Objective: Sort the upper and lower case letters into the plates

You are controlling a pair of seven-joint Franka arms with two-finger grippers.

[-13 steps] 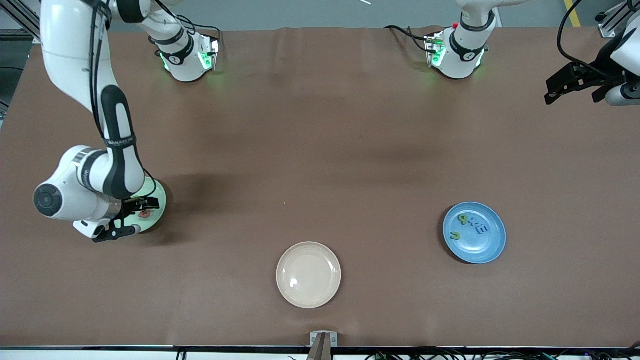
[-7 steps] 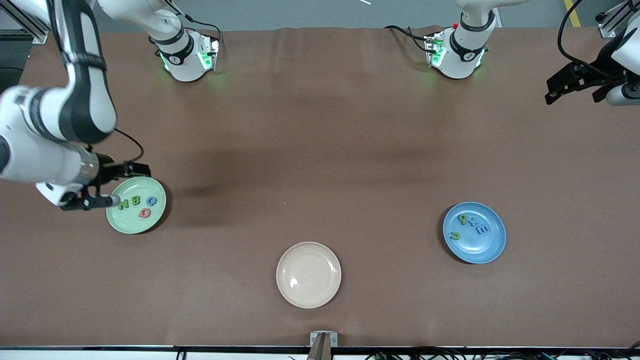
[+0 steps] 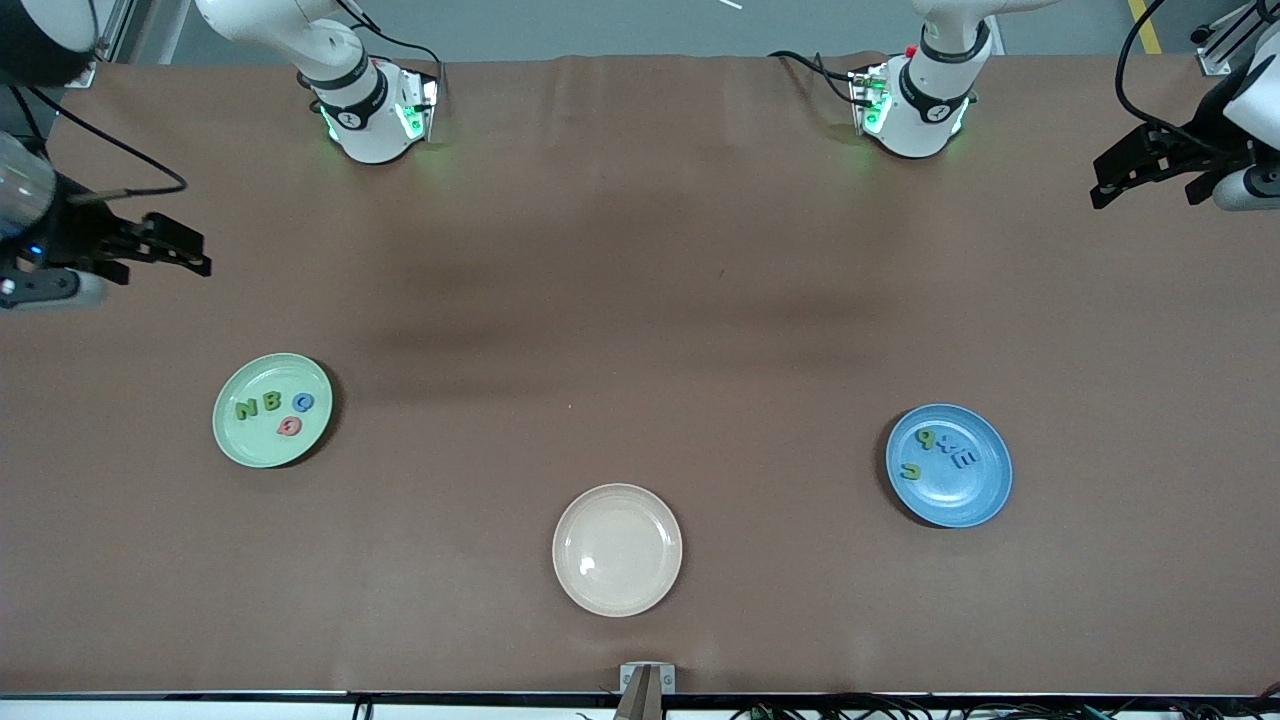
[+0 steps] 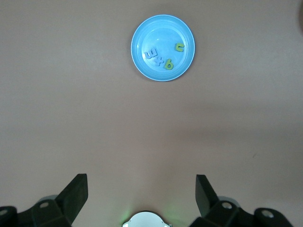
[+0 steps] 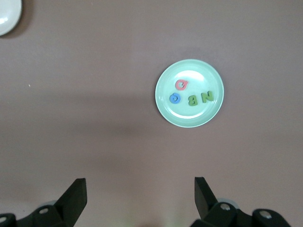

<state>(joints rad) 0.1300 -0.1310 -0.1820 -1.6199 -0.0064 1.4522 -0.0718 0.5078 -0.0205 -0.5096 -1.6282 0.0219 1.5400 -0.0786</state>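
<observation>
The right end effector [image 3: 170,255] has lifted away from the mint green plate [image 3: 272,410] over the past second and now hangs above bare worktop [image 3: 640,300] at the right arm's end, its fingers spread wide apart and holding nothing. In the right wrist view the two dark fingertips [image 5: 75,194] stand far from each other, with the mint green plate well clear of them.

That plate carries four letters: a green N [image 3: 246,408], a green B [image 3: 271,404], a blue C [image 3: 303,402] and a red Q [image 3: 290,426] (the last one lying nearer the front camera than the other three).

Taking the cream plate [image 3: 617,549] as the landmark, the mint green plate sits toward the right arm's end from it and a little farther from the front camera. The blue plate [image 3: 948,465] sits toward the left arm's end from the cream plate, also slightly farther from the camera. The cream plate is the nearest of the three to the camera.

On the blue plate lie a green q [image 3: 927,438], a blue x [image 3: 946,445], a blue m [image 3: 966,460] and a green u [image 3: 910,470].

The left end effector [image 3: 1150,170] waits above the worktop's edge at the left arm's end, its fingers also wide apart and empty; the left wrist view looks down on the blue plate from well away.
</observation>
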